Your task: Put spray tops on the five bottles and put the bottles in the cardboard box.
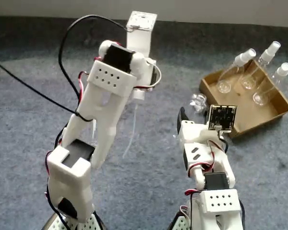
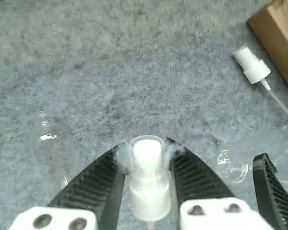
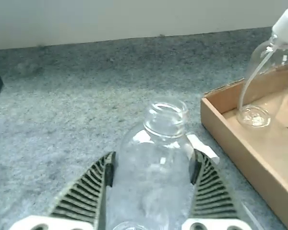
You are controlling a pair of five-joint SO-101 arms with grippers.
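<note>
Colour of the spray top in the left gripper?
White spray top; clearest in the left wrist view.

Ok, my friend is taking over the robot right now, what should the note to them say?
Left tool: shut on a white plastic spray top, above the grey carpet.
Right tool: shut on a clear uncapped bottle beside the brown cardboard box.
Done: three clear bottles with white tops are in the box.
Left: cap the held bottle and box it; a second white spray top lies on the carpet by the box; fifth bottle, cannot tell where.
</note>
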